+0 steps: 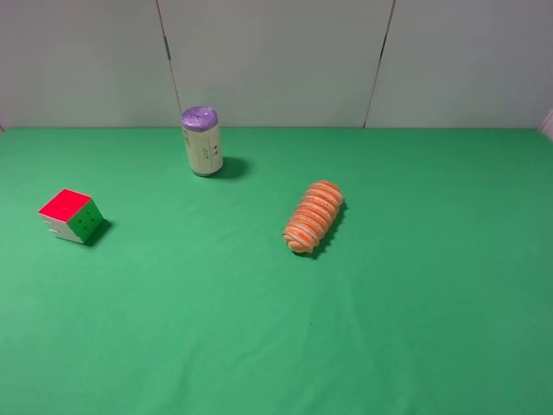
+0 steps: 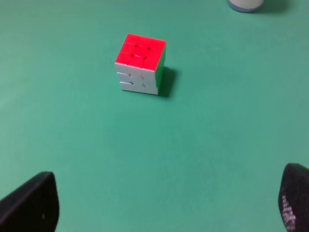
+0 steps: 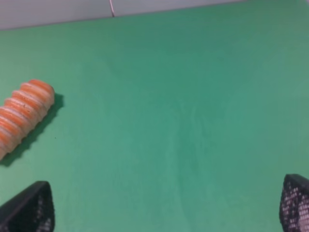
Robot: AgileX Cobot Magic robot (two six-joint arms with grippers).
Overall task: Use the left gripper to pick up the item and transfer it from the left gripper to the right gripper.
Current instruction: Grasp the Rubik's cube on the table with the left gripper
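The item, a small puzzle cube (image 1: 71,215) with a red top, a green face and a white face, rests on the green table at the left. In the left wrist view the cube (image 2: 140,63) lies ahead of my left gripper (image 2: 164,205), well apart from it. The left fingertips (image 2: 30,205) are spread wide with nothing between them. My right gripper (image 3: 166,205) is also spread wide and empty over bare green cloth. Neither arm shows in the exterior high view.
A pale can with a purple top (image 1: 202,141) stands at the back, left of centre; its base shows in the left wrist view (image 2: 246,4). An orange ribbed roll (image 1: 314,216) lies near the middle and shows in the right wrist view (image 3: 23,114). Grey wall panels stand behind the table.
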